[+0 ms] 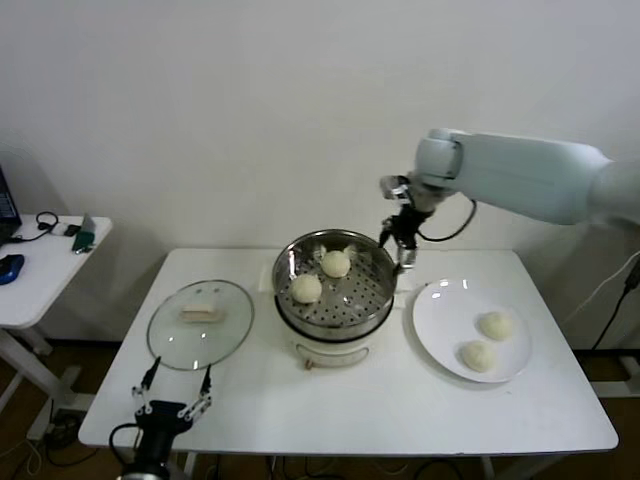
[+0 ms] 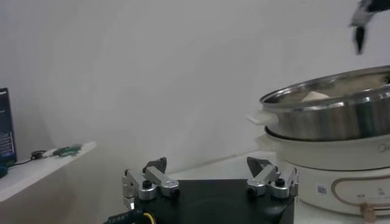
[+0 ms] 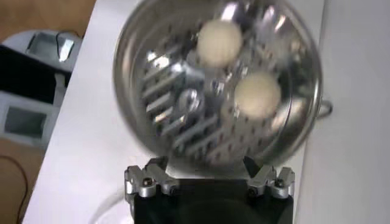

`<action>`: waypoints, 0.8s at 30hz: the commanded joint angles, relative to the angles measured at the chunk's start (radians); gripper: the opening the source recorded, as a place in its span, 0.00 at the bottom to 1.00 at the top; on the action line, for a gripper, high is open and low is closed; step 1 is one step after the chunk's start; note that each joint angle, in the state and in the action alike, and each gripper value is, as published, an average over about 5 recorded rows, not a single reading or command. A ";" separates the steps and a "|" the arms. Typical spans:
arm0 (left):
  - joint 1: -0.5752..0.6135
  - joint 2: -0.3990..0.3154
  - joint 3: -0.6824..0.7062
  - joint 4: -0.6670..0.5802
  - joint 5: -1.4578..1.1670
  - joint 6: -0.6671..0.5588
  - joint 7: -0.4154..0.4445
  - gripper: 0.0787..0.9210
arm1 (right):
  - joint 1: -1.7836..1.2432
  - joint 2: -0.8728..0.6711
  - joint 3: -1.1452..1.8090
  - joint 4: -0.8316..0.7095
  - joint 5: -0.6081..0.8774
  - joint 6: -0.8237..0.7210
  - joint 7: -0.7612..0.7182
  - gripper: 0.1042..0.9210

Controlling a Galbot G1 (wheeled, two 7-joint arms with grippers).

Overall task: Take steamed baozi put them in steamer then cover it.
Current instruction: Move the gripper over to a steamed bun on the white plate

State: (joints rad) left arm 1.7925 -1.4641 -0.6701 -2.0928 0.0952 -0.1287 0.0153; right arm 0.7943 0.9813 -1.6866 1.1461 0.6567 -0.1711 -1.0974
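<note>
The steamer [image 1: 286,262] stands mid-table on its white cooker base [image 1: 330,352]. Two baozi lie on its perforated floor, one farther back [image 1: 336,263] and one nearer [image 1: 306,288]. Two more baozi [image 1: 495,325] [image 1: 477,356] rest on the white plate [image 1: 432,312] to the right. My right gripper [image 1: 400,245] hangs open and empty over the steamer's back right rim. In the right wrist view it [image 3: 207,167] looks down on both buns [image 3: 219,42] [image 3: 257,94]. My left gripper [image 1: 181,372] waits open and empty at the table's front left edge, below the glass lid [image 1: 200,322].
A small side table [image 1: 45,262] with cables and small objects stands off to the left. The wall runs close behind the white table. In the left wrist view the steamer wall [image 2: 329,119] and cooker base [image 2: 323,159] rise ahead of my left gripper [image 2: 207,165].
</note>
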 commanded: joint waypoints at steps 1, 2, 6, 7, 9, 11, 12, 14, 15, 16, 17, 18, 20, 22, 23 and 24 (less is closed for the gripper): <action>0.001 -0.001 -0.003 -0.004 0.003 0.009 -0.008 0.88 | -0.084 -0.281 0.048 0.116 -0.261 0.021 -0.007 0.88; 0.002 -0.002 -0.004 -0.005 0.004 0.010 -0.008 0.88 | -0.118 -0.300 0.066 0.113 -0.278 0.023 -0.003 0.88; 0.004 -0.007 -0.006 -0.006 0.005 0.012 -0.006 0.88 | -0.239 -0.356 0.137 0.088 -0.317 0.022 0.009 0.88; 0.004 -0.009 -0.006 -0.005 0.004 0.011 -0.006 0.88 | -0.268 -0.365 0.156 0.080 -0.332 0.025 0.008 0.88; 0.003 -0.014 -0.007 -0.002 0.002 0.008 -0.004 0.88 | -0.327 -0.378 0.194 0.064 -0.361 0.031 0.008 0.88; 0.001 -0.019 -0.006 0.000 0.002 0.007 -0.003 0.88 | -0.382 -0.384 0.234 0.049 -0.387 0.038 0.006 0.88; 0.000 -0.022 -0.006 0.002 0.004 0.009 -0.004 0.88 | -0.406 -0.384 0.249 0.043 -0.395 0.039 0.006 0.88; -0.002 -0.025 -0.005 0.005 0.008 0.011 -0.004 0.88 | -0.443 -0.379 0.275 0.033 -0.408 0.041 0.006 0.88; -0.003 -0.027 -0.004 0.006 0.011 0.012 -0.004 0.88 | -0.461 -0.375 0.287 0.026 -0.415 0.043 0.005 0.88; -0.004 -0.028 -0.003 0.007 0.013 0.014 -0.004 0.88 | -0.476 -0.370 0.298 0.019 -0.422 0.045 0.004 0.88; -0.005 -0.029 -0.003 0.008 0.015 0.015 -0.005 0.88 | -0.489 -0.365 0.307 0.012 -0.428 0.047 0.003 0.88; -0.006 -0.031 -0.003 0.009 0.017 0.016 -0.005 0.88 | -0.500 -0.361 0.314 0.005 -0.434 0.049 0.002 0.88; -0.006 -0.033 -0.004 0.010 0.018 0.016 -0.005 0.88 | -0.519 -0.352 0.328 -0.008 -0.444 0.053 0.000 0.88; -0.005 -0.034 -0.005 0.013 0.020 0.016 -0.005 0.88 | -0.536 -0.341 0.343 -0.022 -0.453 0.058 -0.001 0.88; -0.005 -0.034 -0.006 0.015 0.020 0.016 -0.005 0.88 | -0.544 -0.336 0.350 -0.029 -0.457 0.059 -0.002 0.88; -0.005 -0.034 -0.006 0.017 0.021 0.015 -0.005 0.88 | -0.553 -0.331 0.357 -0.035 -0.460 0.061 -0.002 0.88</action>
State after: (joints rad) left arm 1.7875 -1.4957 -0.6762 -2.0774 0.1130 -0.1124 0.0104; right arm 0.3583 0.6770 -1.4057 1.1364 0.2642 -0.1202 -1.0995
